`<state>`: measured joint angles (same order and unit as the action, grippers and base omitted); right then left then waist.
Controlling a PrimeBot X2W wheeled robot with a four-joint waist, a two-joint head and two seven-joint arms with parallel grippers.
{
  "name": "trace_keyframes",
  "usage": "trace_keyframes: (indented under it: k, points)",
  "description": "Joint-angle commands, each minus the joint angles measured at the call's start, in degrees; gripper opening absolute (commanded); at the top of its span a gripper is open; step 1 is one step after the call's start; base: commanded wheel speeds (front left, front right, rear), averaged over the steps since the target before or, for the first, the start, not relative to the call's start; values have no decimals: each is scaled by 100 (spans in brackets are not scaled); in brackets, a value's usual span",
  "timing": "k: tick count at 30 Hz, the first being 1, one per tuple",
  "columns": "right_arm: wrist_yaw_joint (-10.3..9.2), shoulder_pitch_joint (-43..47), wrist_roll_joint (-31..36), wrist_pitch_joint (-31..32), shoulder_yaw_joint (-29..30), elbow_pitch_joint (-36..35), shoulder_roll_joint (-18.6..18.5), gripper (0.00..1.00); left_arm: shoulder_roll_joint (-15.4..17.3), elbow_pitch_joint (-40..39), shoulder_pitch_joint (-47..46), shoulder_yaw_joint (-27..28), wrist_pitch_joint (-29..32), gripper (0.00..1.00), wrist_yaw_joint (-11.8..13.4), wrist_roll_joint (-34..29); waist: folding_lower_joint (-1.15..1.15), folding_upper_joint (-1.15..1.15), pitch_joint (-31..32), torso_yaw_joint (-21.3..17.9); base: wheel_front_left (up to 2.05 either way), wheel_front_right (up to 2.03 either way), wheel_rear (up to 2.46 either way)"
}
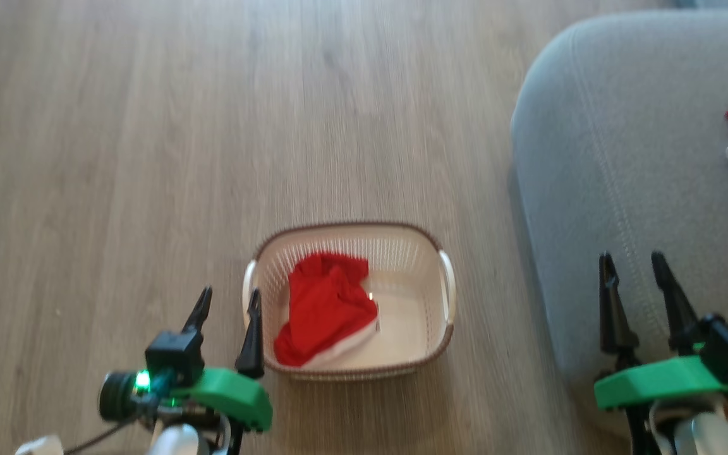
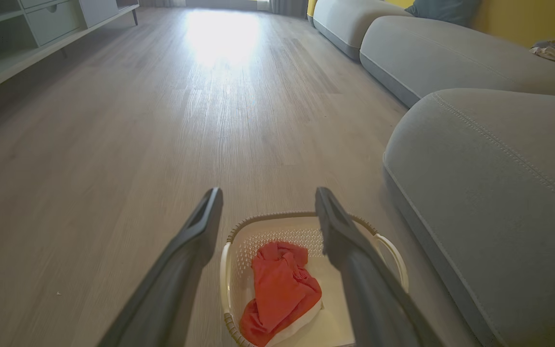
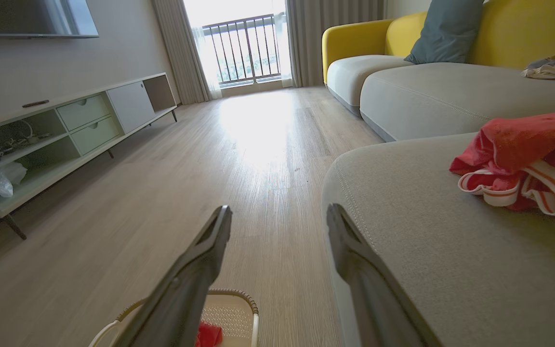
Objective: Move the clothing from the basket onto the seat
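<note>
1. Left pincer [image 1: 230,292] stood fully open and empty, its two dark fingers spread just left of the basket [image 1: 351,225] and raised above the floor [image 1: 117,126]. That wide spread looked like readiness for a soft, bulky pick rather than a grip.
2. Right pincer [image 1: 630,256] was equally wide apart and carried nothing, hanging over the near left part of the seat [image 1: 623,139]. With nothing in it, I judged it idle there.
3. Between the two arms, the basket sat on the floor, much closer to the left pincer. It was near the seat's left edge but apart from it, with a strip of floor between.
4. One red garment [image 1: 326,309] lay crumpled in the basket's left half, its white band toward the near wall, and the right half of the basket's bottom was bare. It lay low behind the walls, so a reach would likely have to come from above.
5. A second red garment [image 3: 523,159] rested bunched on the seat, far to the right and well apart from the basket, with its striped white bands showing. By that layout the task seemed half done.
6. The left pincer seemed better placed for the piece in the basket, being on the garment's side. The risk I saw was a finger catching the rim or nipping only a thin fold.
</note>
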<state>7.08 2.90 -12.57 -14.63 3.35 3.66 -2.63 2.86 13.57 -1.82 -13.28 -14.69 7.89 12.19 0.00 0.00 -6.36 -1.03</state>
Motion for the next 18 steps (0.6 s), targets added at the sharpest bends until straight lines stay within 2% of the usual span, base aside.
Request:
trace_keyframes:
  k: [1,8,11,18]
  points:
    - [41,-347,14,-37,-161,-261,-25,100,2,-73,-401,140,-31,100,-59,-56,0,0,-558,-138,0,0,0]
    - [41,-671,-58,-37,-283,-491,-25,100,2,677,-1249,91,-31,100,-445,-437,0,0,-1786,-462,0,0,0]
    - [41,-775,-103,-37,-331,-536,-25,100,2,938,-1523,111,-31,100,-529,-535,0,0,-2104,-577,0,0,0]
    - [41,-1026,-319,-37,-530,-704,-25,100,187,2211,-2572,74,-31,100,-744,-972,0,0,-3030,-958,0,0,0]
